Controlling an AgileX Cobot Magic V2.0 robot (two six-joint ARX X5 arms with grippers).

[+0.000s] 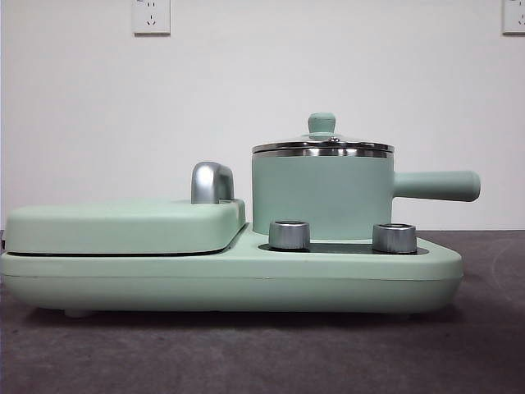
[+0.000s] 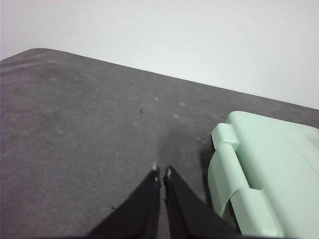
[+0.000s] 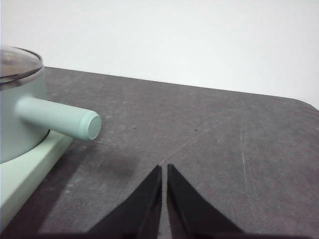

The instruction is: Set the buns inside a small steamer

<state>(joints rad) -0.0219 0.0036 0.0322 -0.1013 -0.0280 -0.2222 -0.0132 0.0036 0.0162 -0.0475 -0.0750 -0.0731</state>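
Both pincers (image 2: 162, 172) (image 3: 164, 168) closed over bare table (image 3: 224, 149) flanking lidded steamer (image 1: 321, 193).

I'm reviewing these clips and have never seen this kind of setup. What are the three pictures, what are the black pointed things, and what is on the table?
These are three cameras on a two-armed robot at one moment. The front view looks level across a dark table at a mint green cooking appliance. On it sit a flat grill lid with a chrome handle and the small steamer, a lidded pot with a long side handle. The other two views come from the wrists. The black points are each arm's gripper: the left gripper beside the appliance's grill end, the right gripper near the steamer's handle. Both are shut and hold nothing. No buns are visible in any view.
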